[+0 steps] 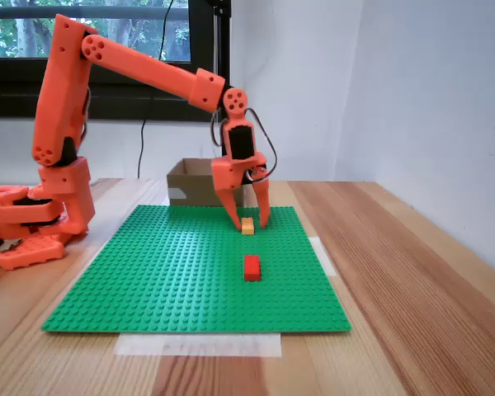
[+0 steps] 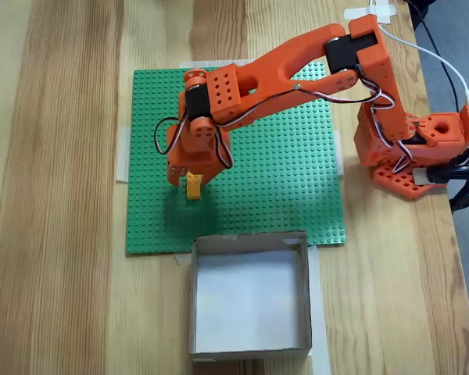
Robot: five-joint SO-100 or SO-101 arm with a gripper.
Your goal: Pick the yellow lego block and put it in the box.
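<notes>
Wooden table (image 1: 412, 272) under window, white walls behind. Yellow lego block (image 1: 247, 225) sits on green baseplate (image 1: 148, 272), far half, between parted fingers (image 1: 249, 223); fingers straddle it, nothing gripped yet. Best now: lower until tips flank block's sides, close squarely, lift straight up before swinging to box (image 2: 250, 344). Box stands just past baseplate's edge, interior bare. Red brick (image 1: 252, 267) lies nearer camera, well apart. Tape strips hold baseplate edges.
</notes>
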